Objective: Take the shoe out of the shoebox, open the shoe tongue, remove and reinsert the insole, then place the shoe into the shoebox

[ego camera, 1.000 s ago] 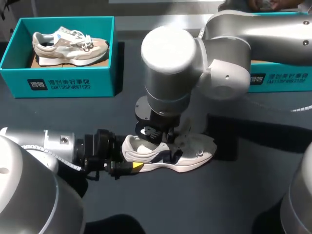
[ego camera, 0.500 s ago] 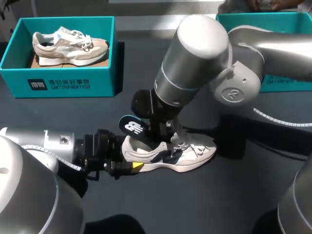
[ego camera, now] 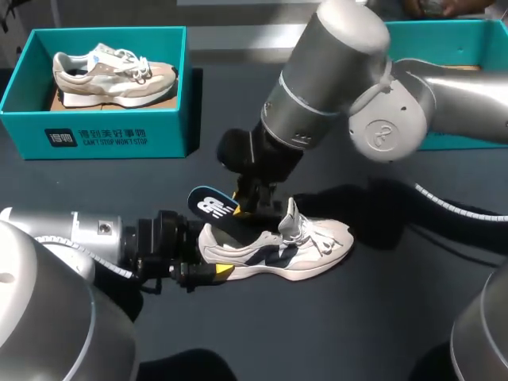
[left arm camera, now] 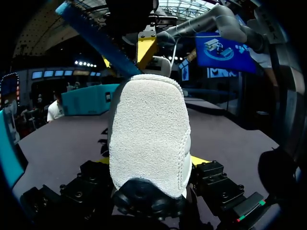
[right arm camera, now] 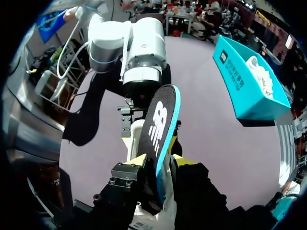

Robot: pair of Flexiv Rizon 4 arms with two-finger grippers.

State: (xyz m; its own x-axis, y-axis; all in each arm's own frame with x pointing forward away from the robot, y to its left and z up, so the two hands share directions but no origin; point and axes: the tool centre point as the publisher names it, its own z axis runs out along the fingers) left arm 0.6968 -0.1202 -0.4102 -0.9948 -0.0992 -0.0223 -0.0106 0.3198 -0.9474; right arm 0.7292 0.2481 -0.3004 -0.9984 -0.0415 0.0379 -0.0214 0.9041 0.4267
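**Insole drawn up out of the shoe**

Over the last second the right arm [ego camera: 341, 87] rose and swung back toward its own side. The insole [ego camera: 214, 208] came up with it, from down inside the shoe [ego camera: 302, 248] to a slant out over the heel. The left arm [ego camera: 71, 238] and the shoe kept their places.

The dark table [ego camera: 357, 333] carried a left shoebox [ego camera: 103, 135] with a second shoe [ego camera: 111, 71] lying in it. A right shoebox [ego camera: 452, 36] was largely hidden behind the right arm. The shoe stood on its sole near the table's middle, toe toward the right, well apart from both boxes.

The left gripper [ego camera: 208, 254] was clenched on the shoe's heel; its wrist view showed a yellow tip pressed against each side. The right gripper [right arm camera: 160, 163] pinched the insole from both faces, with the printed heel end standing free beyond the fingers. The insole's front end seemed still tucked into the shoe's opening, though the fingers hid the exact spot.

The insole looked thin, light and bendy, so it would likely flop or fold if held far from the end being guided. A flat pinch toward the heel end should let the toe end lead back in. The shoe seemed light, with a soft upper that would give. The firmer heel, where it was held, looked the soundest place to steady it.
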